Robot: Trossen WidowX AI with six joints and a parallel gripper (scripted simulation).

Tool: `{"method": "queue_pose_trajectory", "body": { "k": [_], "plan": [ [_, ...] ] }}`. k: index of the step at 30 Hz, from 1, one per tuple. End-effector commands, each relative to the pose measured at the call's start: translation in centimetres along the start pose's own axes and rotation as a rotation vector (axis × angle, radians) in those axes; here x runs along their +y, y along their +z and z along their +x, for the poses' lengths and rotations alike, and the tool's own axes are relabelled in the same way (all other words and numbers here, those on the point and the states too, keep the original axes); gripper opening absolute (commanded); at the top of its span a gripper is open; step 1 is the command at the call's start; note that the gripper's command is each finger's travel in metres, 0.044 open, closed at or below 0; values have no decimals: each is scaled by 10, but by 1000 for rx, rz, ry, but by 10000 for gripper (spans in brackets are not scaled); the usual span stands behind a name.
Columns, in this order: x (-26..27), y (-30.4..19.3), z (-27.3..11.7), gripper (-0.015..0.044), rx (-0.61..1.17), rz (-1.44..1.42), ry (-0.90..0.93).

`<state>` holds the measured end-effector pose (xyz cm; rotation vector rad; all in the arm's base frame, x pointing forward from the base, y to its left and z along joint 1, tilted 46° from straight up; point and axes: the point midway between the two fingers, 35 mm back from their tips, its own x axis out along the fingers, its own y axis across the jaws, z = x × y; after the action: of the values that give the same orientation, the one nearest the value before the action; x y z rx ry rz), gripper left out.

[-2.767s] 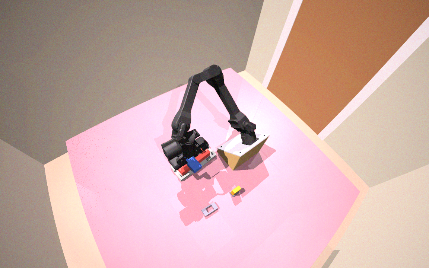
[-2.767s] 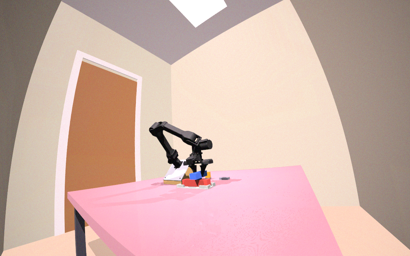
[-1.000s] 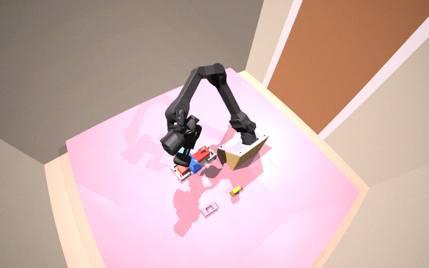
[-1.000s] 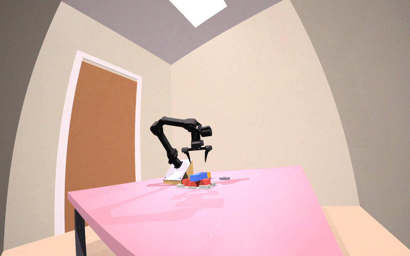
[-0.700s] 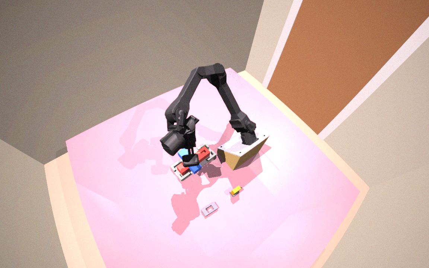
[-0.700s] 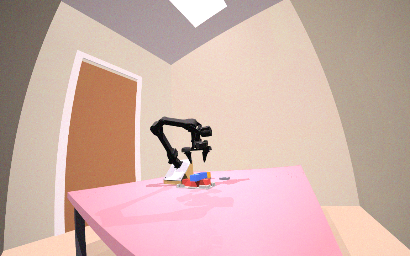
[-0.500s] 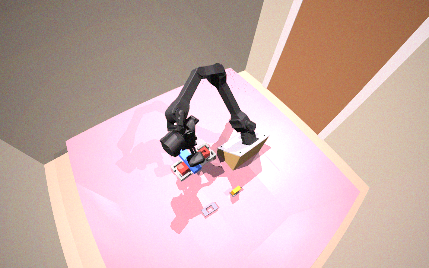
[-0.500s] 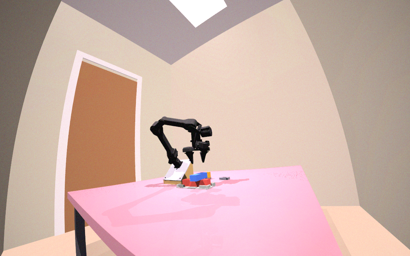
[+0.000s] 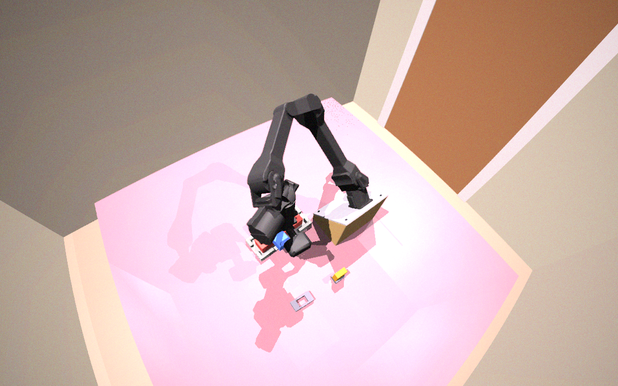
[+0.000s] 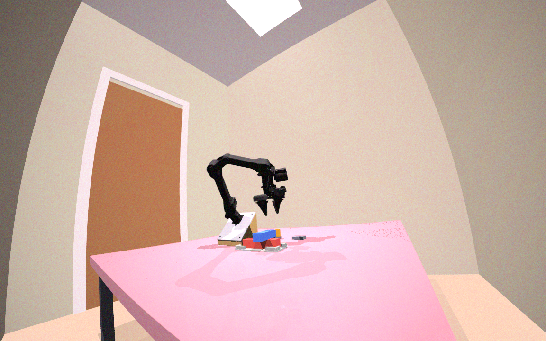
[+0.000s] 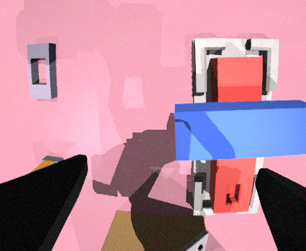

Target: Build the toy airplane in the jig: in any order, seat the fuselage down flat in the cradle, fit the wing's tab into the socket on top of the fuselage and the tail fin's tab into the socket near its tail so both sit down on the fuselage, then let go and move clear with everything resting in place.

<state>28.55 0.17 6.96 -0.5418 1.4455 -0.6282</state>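
The red fuselage point(image 9: 298, 220) point(image 10: 273, 242) point(image 11: 240, 73) lies in the white jig cradle point(image 10: 240, 247) point(image 11: 222, 43). The blue wing point(image 9: 280, 240) point(image 10: 264, 235) point(image 11: 250, 132) lies crosswise on the fuselage; its tab is hidden. The tail socket in the fuselage is empty in the wrist view. The yellow tail fin point(image 9: 340, 273) point(image 10: 278, 232) point(image 11: 42, 166) stands in a small grey holder, partly behind a finger in the wrist view. My gripper point(image 10: 271, 213) point(image 11: 173, 171) is open and empty, above the jig area. In the top view the arm hides part of the jig.
An empty grey holder point(image 9: 295, 305) point(image 10: 298, 237) point(image 11: 41, 50) with a rectangular opening lies beyond the tail fin. The arm's wedge-shaped base point(image 9: 342, 231) point(image 10: 229, 242) point(image 11: 119, 231) stands close to the tail end of the jig.
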Motion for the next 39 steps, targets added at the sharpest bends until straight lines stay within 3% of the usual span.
{"method": "queue_pose_trajectory", "body": {
  "k": [1, 10, 18, 23, 39],
  "plan": [
    [66, -24, -1, 440, 10, -30, 16],
    [171, -107, 10, 440, 20, -19, -26],
    [174, -111, 14, 440, 19, -18, -29],
    [172, -112, 66, 440, 19, -17, -31],
    [171, -112, 87, 440, 18, -18, -32]
  ]
}}
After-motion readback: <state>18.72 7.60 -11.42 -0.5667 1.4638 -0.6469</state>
